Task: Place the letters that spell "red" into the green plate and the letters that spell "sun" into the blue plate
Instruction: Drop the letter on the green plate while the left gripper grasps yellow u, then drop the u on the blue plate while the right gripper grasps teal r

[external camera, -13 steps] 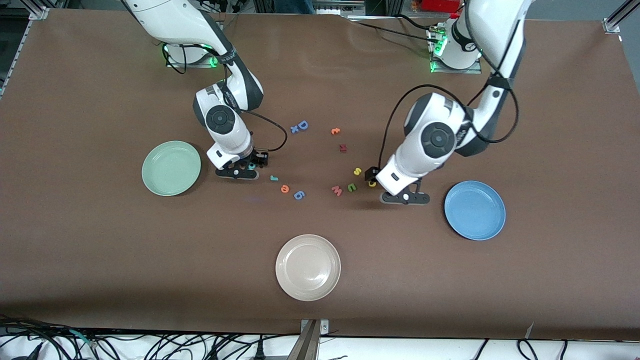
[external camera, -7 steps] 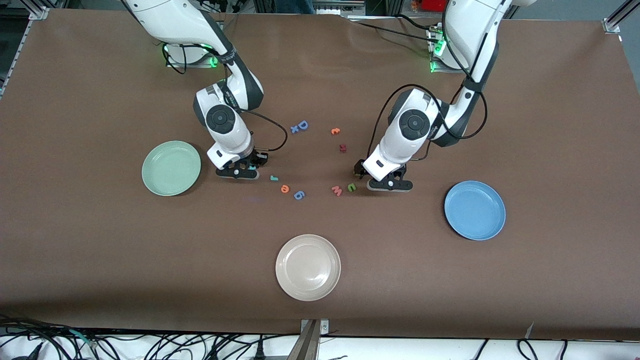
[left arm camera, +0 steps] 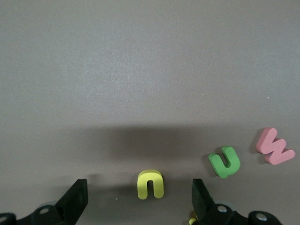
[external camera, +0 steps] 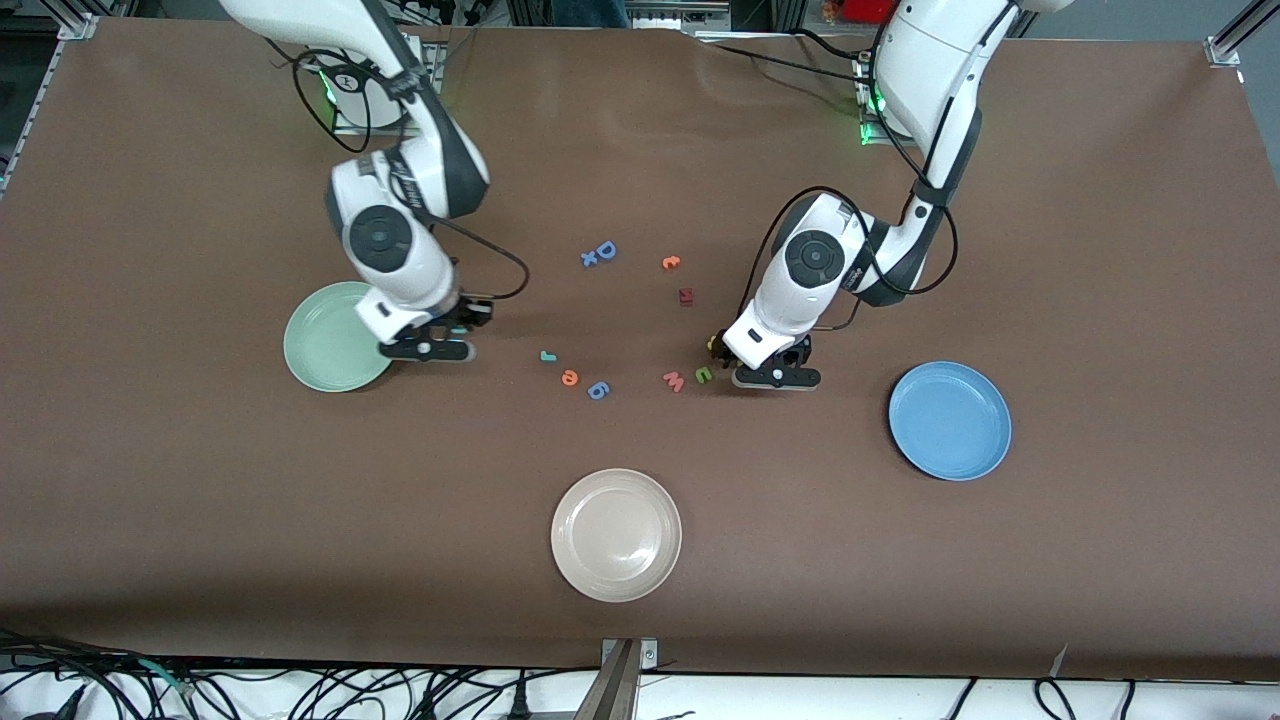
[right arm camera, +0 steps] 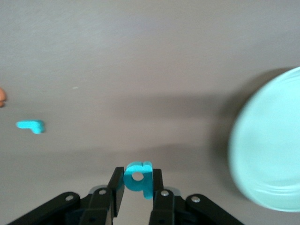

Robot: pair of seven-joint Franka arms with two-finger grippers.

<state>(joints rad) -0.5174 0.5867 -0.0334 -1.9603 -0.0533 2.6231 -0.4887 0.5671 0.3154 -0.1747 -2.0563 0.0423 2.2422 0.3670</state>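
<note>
Right gripper (right arm camera: 137,187) found clamped on teal "d" (right arm camera: 138,177), lifted and carried from the letter cluster to the three-o'clock rim of green plate (external camera: 330,340). Left gripper (left arm camera: 139,199) lowered with jaws spread around yellow "u" (left arm camera: 150,183). Blue plate (external camera: 950,421) unfilled.

A green plate (external camera: 335,337), a blue plate (external camera: 949,421) and a white plate (external camera: 616,535) are seen on the brown table (external camera: 1100,250). The white plate is nearest the table's front edge. Small letters are scattered in the middle. The right gripper (external camera: 428,349) is placed by the green plate's rim, the left gripper (external camera: 776,377) by a green letter (external camera: 704,375).
</note>
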